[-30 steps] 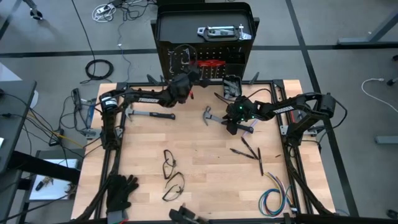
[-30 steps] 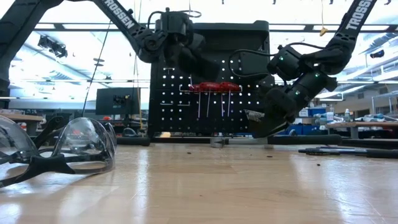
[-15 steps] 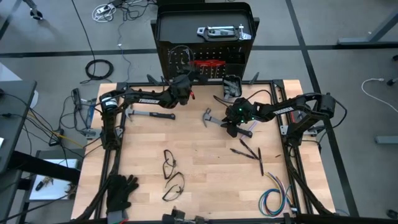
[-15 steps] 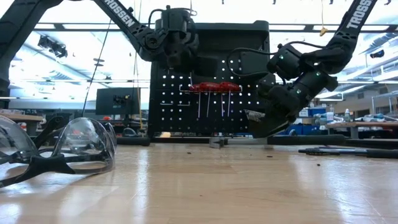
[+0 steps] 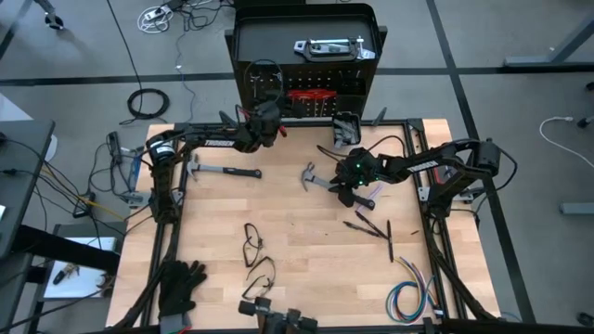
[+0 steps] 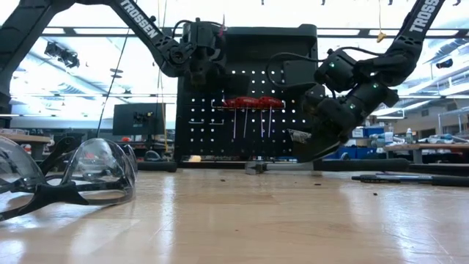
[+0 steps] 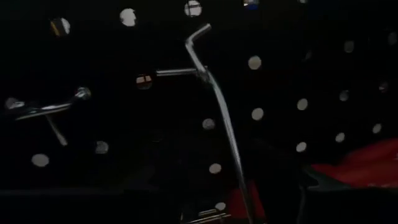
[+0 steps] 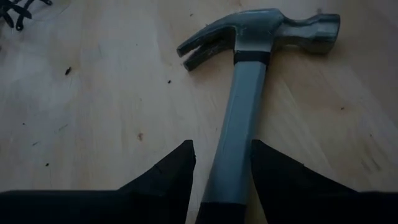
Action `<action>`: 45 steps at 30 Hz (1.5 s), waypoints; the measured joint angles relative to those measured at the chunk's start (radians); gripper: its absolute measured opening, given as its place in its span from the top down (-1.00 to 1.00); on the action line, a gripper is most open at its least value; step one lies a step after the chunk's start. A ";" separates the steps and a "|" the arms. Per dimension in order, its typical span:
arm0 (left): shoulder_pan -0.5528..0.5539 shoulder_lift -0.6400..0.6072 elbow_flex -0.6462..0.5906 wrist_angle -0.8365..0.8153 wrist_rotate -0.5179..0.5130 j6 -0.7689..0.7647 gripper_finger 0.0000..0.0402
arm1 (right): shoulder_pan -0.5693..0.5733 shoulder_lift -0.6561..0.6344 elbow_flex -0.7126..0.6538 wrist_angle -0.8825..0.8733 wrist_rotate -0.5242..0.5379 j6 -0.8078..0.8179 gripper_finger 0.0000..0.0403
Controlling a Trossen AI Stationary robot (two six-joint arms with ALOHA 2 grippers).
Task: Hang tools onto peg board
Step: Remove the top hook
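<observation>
The black peg board (image 5: 306, 97) stands upright at the table's far edge, with red-handled tools (image 6: 249, 103) hanging on it. My left gripper (image 5: 267, 118) is high up against the board's left part, part open at a bent silver rod tool (image 7: 221, 118) with a red part. One hammer (image 8: 249, 93) lies flat on the table right of centre. My right gripper (image 8: 221, 144) is open and low over it, one finger on each side of the handle. A second hammer (image 5: 218, 172) lies flat at the far left. My left gripper is not shut on the silver rod tool, and any place of contact is dark in the wrist view. The tool is clear of the table. Its rod reaches up along the board's face, next to a silver hook (image 7: 174, 73).
Safety glasses (image 5: 255, 246) lie mid-table, with a second pair (image 5: 260, 278) nearer the front. Black gloves (image 5: 181, 283) lie near left and a coloured wire bundle (image 5: 408, 297) near right. Thin dark tools (image 5: 376, 227) lie right of centre. A small black bin (image 5: 346, 125) sits at the board's foot.
My left gripper has moved toward the table's left edge and closer to the peg board. My right gripper has shifted a little toward the table's left, along the hammer's handle toward its head. The hammer has stayed on the table.
</observation>
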 joint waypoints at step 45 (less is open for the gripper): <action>-0.043 -0.092 0.002 -0.156 0.066 -0.150 1.00 | 0.008 0.000 0.000 0.005 -0.006 0.015 0.18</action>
